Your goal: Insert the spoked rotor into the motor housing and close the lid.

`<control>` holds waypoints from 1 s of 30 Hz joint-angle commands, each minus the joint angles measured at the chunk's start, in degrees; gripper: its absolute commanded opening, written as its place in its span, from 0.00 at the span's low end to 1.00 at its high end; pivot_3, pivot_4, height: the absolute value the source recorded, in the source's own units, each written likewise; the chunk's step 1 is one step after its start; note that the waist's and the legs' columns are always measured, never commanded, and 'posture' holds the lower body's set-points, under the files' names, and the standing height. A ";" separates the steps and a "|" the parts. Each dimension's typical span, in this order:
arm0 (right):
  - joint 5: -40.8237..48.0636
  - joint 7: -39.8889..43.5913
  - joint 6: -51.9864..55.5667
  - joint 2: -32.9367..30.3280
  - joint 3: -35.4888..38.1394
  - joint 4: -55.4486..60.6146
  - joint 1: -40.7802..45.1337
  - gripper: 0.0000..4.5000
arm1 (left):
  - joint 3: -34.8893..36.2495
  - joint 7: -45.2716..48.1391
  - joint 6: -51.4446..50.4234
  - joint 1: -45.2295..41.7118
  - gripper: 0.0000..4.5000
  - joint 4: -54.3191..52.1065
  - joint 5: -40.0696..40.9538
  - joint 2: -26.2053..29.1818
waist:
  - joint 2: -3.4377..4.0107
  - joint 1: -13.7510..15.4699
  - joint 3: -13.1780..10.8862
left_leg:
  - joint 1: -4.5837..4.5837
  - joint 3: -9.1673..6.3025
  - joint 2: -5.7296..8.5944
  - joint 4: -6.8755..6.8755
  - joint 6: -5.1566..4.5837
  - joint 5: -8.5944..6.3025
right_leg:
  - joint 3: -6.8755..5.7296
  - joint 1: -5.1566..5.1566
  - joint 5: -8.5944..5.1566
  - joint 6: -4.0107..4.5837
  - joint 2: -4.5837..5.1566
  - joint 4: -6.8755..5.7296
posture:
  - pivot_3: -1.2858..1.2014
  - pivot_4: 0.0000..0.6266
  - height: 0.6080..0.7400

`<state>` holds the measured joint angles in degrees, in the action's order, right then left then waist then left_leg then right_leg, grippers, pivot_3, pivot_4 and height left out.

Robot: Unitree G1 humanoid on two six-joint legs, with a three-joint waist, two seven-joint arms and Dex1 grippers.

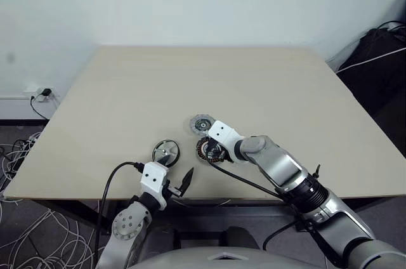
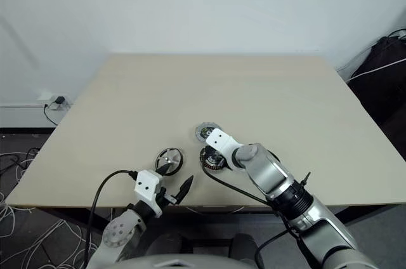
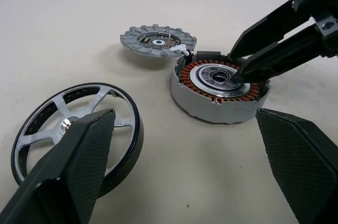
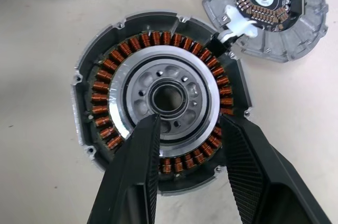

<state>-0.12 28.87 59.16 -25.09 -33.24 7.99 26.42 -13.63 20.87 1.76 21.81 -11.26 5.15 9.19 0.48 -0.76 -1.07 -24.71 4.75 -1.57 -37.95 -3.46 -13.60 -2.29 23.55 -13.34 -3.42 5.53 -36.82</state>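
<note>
1. On the table (image 1: 127,91), near its front edge, you have all three motor parts grouped close together.
2. Your motor housing (image 4: 158,108) sits at the right end of the group, open face up, copper windings ringing a silver centre with a round bore.
3. The lid (image 1: 201,124) lies flat just beyond the housing, at about 11 o'clock from it, its rim close against the housing's rim; a small white connector (image 4: 238,23) lies where the two meet.
4. The spoked rotor (image 1: 165,151) lies flat at 9 o'clock from the housing, clearly apart from it.
5. Your right gripper (image 4: 187,145) points steeply down over the housing. Its fingers stand partly apart with nothing between them; one tip is over the silver centre, just at the bore's edge, the other over the copper windings. You cannot tell whether they touch the metal.
6. Your left gripper (image 1: 177,182) hovers at the table's front edge, at 5 o'clock from the rotor, fingers spread wide and empty, pointing toward the parts.
</note>
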 commanded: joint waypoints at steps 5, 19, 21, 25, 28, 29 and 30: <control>-2.09 0.55 -1.68 -0.14 -0.07 -1.30 1.08 0.42 | -0.32 -0.38 -0.02 -0.53 1.00 -2.98 0.06 -0.07 | -0.01 0.00 0.01 | 0.01 0.02 -0.03 -0.02 0.00 0.00 | -0.03 0.00 0.02 -0.01 0.01 -0.01 | 0.52 0.00 1.00; -4.48 0.82 -5.30 2.76 0.72 -5.51 1.68 0.42 | -0.83 -0.95 -1.52 -0.52 1.00 -4.76 0.02 -0.05 | -0.02 -0.15 0.03 | 0.02 0.03 -0.05 -0.01 0.01 0.00 | -0.04 0.00 0.03 0.00 0.00 -0.01 | 0.52 0.00 1.00; -4.67 0.88 -5.67 2.58 1.30 -4.35 1.70 0.42 | -0.83 -1.04 -1.55 -0.42 1.00 -4.88 0.04 -0.05 | -0.02 -0.15 0.02 | 0.02 0.03 -0.05 -0.01 0.01 0.00 | -0.04 0.00 0.03 0.00 0.00 0.00 | 0.52 0.00 1.00; -4.40 1.61 -5.11 1.80 2.28 0.46 1.36 0.42 | -0.75 -1.07 -1.55 -0.25 1.00 -4.97 0.15 -0.04 | -0.02 -0.08 0.01 | 0.00 0.04 -0.04 0.00 0.01 0.00 | -0.03 0.02 0.03 0.00 0.01 0.01 | 0.52 0.00 1.00; -4.70 2.20 -4.80 1.22 1.52 2.59 0.80 0.42 | -0.78 -0.92 -1.44 -0.34 1.00 -4.72 0.18 -0.01 | -0.02 0.01 0.00 | -0.01 0.04 -0.04 0.01 0.01 0.00 | -0.04 0.03 0.02 0.01 0.01 0.01 | 0.52 0.00 1.00; -4.81 2.33 -4.76 1.12 1.29 2.98 0.60 0.42 | -0.79 -0.86 -1.41 -0.39 1.00 -4.64 0.19 -0.01 | -0.02 0.04 0.00 | -0.01 0.03 -0.04 0.01 0.01 0.00 | -0.04 0.03 0.02 0.01 0.01 0.01 | 0.52 0.00 1.00; -5.05 2.43 -4.84 0.97 0.87 3.19 0.34 0.42 | -0.83 -0.77 -1.40 -0.52 1.00 -4.52 0.21 0.00 | -0.03 0.09 0.00 | -0.01 0.04 -0.04 0.01 0.01 0.00 | -0.04 0.02 0.02 0.01 0.01 0.01 | 0.52 0.00 1.00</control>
<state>-4.69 31.09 54.34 -23.81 -32.84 9.11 26.55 -14.13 20.04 -0.04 21.77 -13.56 5.17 9.23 0.45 -0.67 -1.07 -24.72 4.79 -1.60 -37.94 -3.45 -13.60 -2.32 23.57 -13.31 -3.42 5.55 -36.81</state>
